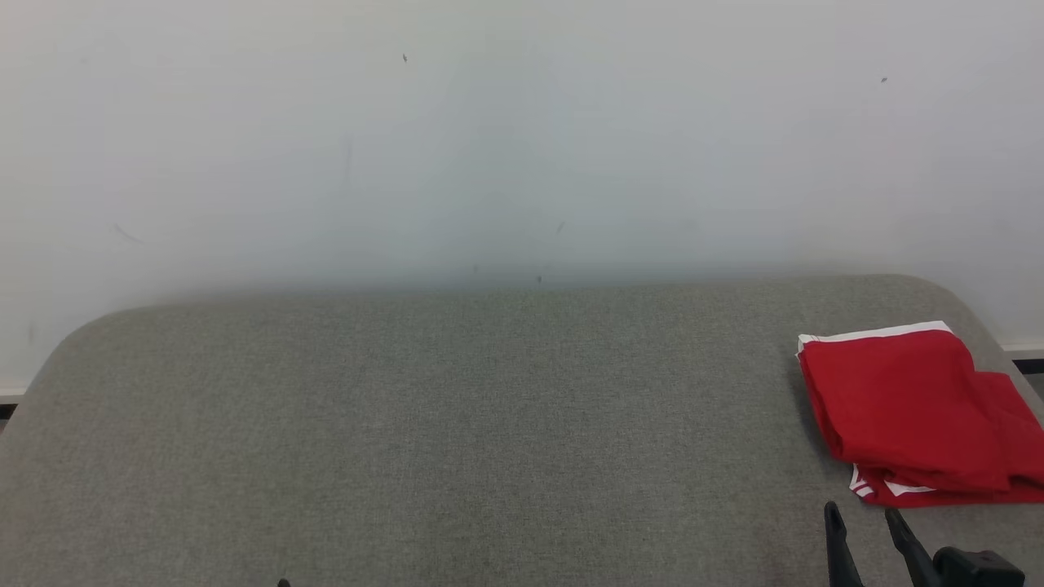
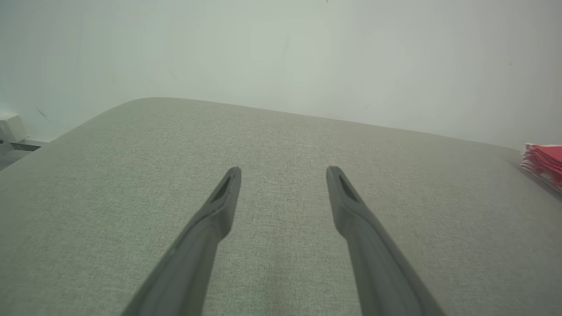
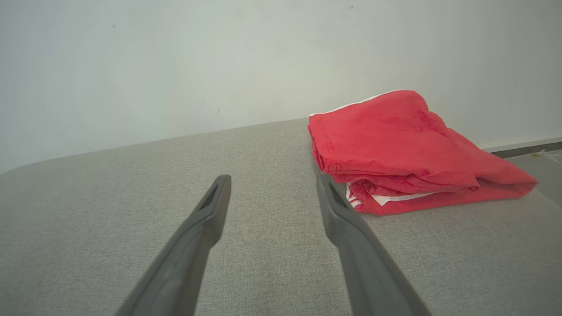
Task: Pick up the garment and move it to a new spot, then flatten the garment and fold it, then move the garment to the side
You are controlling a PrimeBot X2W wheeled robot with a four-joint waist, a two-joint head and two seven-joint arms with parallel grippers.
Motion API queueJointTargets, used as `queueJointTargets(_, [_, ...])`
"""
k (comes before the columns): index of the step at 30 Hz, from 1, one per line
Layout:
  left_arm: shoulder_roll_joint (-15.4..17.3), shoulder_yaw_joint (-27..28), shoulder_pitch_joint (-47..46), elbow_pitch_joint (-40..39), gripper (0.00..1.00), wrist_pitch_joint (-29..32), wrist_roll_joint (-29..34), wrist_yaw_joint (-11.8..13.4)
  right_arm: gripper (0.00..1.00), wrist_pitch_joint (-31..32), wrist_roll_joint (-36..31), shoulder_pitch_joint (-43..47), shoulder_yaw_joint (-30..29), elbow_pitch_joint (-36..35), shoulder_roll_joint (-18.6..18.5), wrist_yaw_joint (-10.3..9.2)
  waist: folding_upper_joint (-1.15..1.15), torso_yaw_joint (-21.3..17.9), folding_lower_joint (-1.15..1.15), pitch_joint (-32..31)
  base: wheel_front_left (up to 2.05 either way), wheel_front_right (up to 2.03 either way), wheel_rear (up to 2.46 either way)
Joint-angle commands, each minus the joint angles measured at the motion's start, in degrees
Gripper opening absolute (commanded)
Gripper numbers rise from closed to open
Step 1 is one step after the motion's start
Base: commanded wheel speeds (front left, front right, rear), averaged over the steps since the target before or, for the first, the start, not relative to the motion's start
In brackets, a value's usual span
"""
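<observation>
A pale, plain wall (image 1: 522,147) stands beyond both grippers. In front of it, a broad grey fabric-covered surface (image 1: 457,424) with rounded far corners stretches under and ahead of the two grippers. On it lies the one thing it bears: a red garment (image 1: 905,408) with white trim, folded into a neat stack of layers (white edging peeks out at its near and far sides). The garment rests flat just ahead of the right gripper (image 1: 862,514) and slightly to its right, close to the fingertips but with a strip of grey fabric between them. This gripper's two dark fingers are spread wide and hold nothing. The left gripper (image 2: 284,171) hovers low over bare grey fabric, fingers likewise spread wide and empty, with the garment well off to its right.
</observation>
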Motion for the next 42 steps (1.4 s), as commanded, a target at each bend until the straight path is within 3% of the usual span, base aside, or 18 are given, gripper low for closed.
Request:
queueJointTargets(1, [-0.04,0.71,1.23,0.05,1.0,-0.18,-0.23,-0.32,1.0,0.12,-0.62,0.87,-0.41,0.04,0.15,0.01,0.0,-0.26,0.01,-0.11,0.0,0.0,0.0])
queueJointTargets(33, [-0.16,1.63,0.73,0.1,1.0,-0.18,-0.89,-0.36,1.0,-0.15,1.75,1.07,0.46,0.19,0.3,0.01,0.0,0.39,0.01,0.77,0.0,0.0,0.0])
queueJointTargets(34, [-0.43,1.58,0.94,0.03,0.0,0.0,-0.49,-0.27,0.0,0.05,1.34,1.0,0.52,0.16,0.2,0.0,0.0,0.39,0.01,0.77,0.0,0.0,0.0])
queueJointTargets(42, [-0.93,1.93,0.54,2.55,0.0,1.7,-4.21,-0.27,0.0,0.69,5.26,0.44,0.19,3.2,0.38,0.0,0.0,0.44,0.01,1.01,0.0,0.0,0.0])
